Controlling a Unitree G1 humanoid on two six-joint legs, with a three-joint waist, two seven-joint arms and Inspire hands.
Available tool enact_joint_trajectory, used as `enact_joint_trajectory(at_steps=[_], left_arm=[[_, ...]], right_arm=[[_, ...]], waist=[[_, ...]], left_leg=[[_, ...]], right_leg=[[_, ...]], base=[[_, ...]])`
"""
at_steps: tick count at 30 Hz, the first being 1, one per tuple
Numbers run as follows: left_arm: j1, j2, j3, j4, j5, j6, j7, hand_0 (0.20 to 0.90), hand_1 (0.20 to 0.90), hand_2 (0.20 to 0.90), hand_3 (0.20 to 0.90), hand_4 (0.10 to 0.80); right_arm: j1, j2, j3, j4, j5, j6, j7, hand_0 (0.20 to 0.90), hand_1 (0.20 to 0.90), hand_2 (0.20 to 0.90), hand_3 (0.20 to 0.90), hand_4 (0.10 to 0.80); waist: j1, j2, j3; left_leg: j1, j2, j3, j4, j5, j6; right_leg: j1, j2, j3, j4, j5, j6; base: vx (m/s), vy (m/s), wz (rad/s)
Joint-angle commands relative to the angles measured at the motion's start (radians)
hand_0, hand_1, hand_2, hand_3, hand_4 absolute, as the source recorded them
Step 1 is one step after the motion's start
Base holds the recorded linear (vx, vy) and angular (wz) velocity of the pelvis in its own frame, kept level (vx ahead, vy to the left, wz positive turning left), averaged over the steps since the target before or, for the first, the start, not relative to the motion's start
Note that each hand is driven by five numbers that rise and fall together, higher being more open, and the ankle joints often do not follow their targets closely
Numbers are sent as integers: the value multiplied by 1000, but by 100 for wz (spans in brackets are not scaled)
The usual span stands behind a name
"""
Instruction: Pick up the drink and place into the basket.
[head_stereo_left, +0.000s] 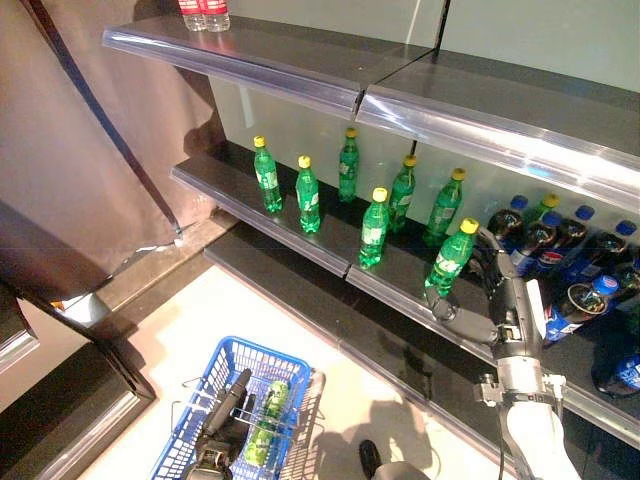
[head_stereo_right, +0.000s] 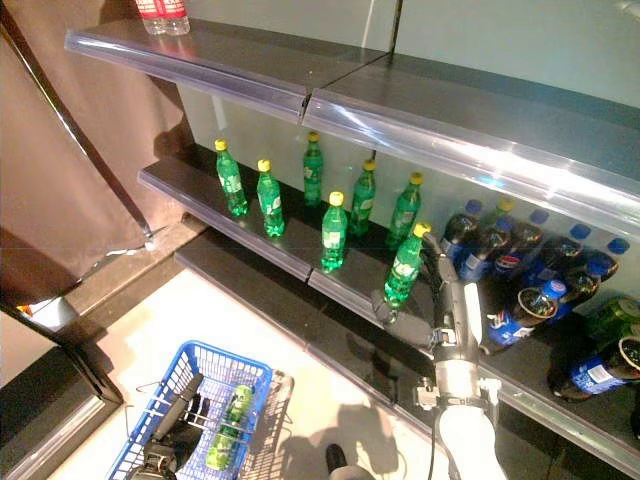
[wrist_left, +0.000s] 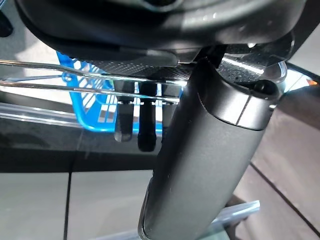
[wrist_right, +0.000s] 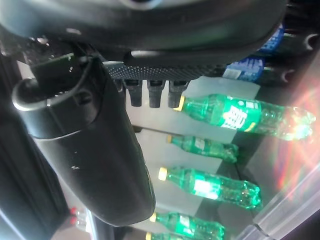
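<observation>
The nearest green bottle (head_stereo_left: 452, 260) with a yellow cap stands at the front of the middle shelf (head_stereo_left: 300, 245). My right hand (head_stereo_left: 505, 305) is open beside it, thumb low by its base and fingers (head_stereo_left: 490, 255) just to its right. In the right wrist view the bottle (wrist_right: 240, 114) lies just past my straight fingers (wrist_right: 150, 92). My left hand (head_stereo_left: 228, 400) is shut on the wire handles (wrist_left: 75, 75) of the blue basket (head_stereo_left: 240, 347), which hangs low at the left. A green bottle (head_stereo_left: 268, 415) lies inside the basket.
More green bottles (head_stereo_left: 308, 195) stand along the middle shelf. Dark bottles with blue caps (head_stereo_left: 540, 240) crowd its right end behind my right hand. An upper shelf (head_stereo_left: 300, 70) overhangs, with red-labelled bottles (head_stereo_left: 203, 14). A brown curtain (head_stereo_left: 70, 150) hangs at the left.
</observation>
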Motion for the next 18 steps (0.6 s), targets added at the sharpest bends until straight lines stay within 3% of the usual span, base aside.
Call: enact_joint_trajectory(at_steps=[1, 18], left_arm=[[-106, 81, 29, -170, -30, -60, -123, 300, 300, 300, 200, 100], [-39, 118, 37, -186, -22, -43, -146, 300, 300, 300, 200, 100]], right_arm=[[-29, -2, -65, -88, 58, -84, -50, 900, 900, 900, 900, 800], [25, 18, -82, 3, 122, -11, -193, 900, 900, 900, 900, 800]], waist=[[12, -4, -52], [30, -13, 27]], left_leg=[[-103, -75, -33, 142, -110, 55], [-173, -84, -57, 270, -127, 66]], right_leg=[[3, -23, -32, 68, -84, 78], [-40, -44, -48, 171, -105, 81]], base=[[50, -7, -1], [67, -28, -1]])
